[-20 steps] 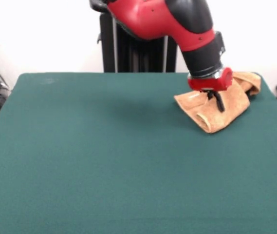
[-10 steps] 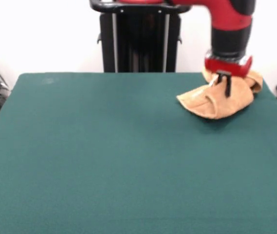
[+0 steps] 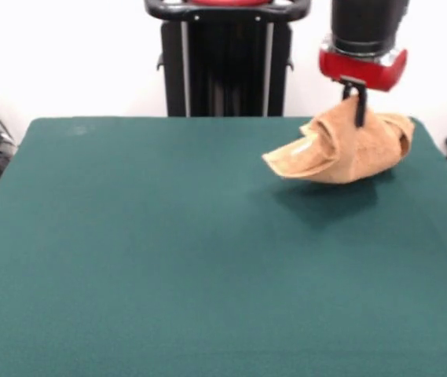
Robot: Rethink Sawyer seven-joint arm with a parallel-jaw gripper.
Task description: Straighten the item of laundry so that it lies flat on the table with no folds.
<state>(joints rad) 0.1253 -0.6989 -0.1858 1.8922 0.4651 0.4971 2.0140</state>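
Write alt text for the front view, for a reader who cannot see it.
The robot's gripper holds a bunched orange-tan towel lifted above the far right part of a dark green table, with the towel's shadow on the cloth below. The towel hangs folded over itself, not flat. The robot's black pedestal stands behind the table.

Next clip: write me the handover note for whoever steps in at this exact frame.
Gripper: shut on the towel, pinching its top.
Towel: bunched and folded, hanging from the gripper above the table's far right part in the front view; its shadow lies on the cloth below.
Done: towel picked up.
Left: lay it down and spread it flat, with no folds.
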